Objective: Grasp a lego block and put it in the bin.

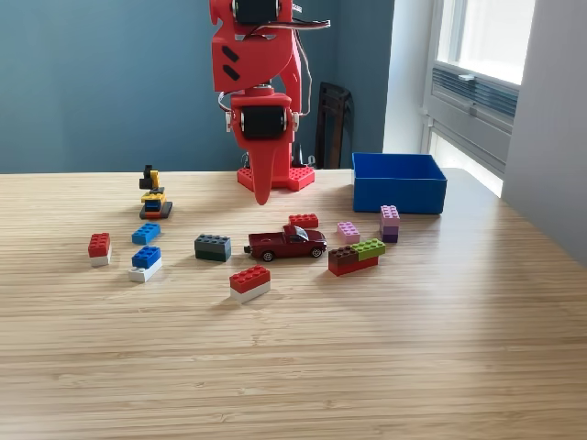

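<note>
While the tool hangs pinched together and empty, descending could nudge the toy truck below instead of a brick.

1. The place looks like an office or a room at home, not a workshop.
2. A pale wooden table fills the near part.
3. A plain teal wall stands behind.
4. A bright window is at the far right.
</note>
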